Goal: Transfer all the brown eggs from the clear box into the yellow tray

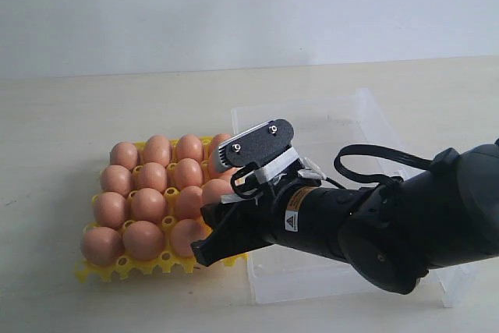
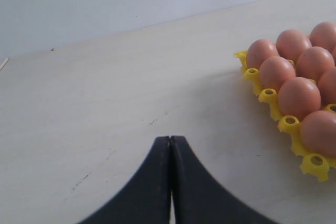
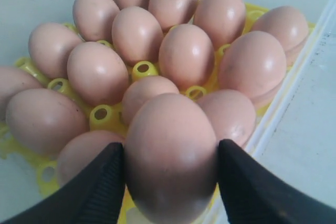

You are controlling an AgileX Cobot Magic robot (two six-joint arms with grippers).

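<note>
The yellow tray [image 1: 117, 269] sits left of the clear box [image 1: 366, 115], with several brown eggs [image 1: 148, 204] standing in its cups. My right gripper [image 3: 170, 147] is part open around one brown egg [image 3: 170, 171], a finger on either side of it, over the tray's front corner beside the box wall [image 3: 294, 82]. In the exterior view the right arm [image 1: 351, 220] reaches across the box and hides that egg. No egg shows in the visible part of the box. My left gripper [image 2: 170, 139] is shut and empty, over bare table beside the tray [image 2: 290, 124].
The pale wooden table [image 1: 62, 115] runs to a white wall behind. The right arm's black cable [image 1: 366, 163] loops above the box.
</note>
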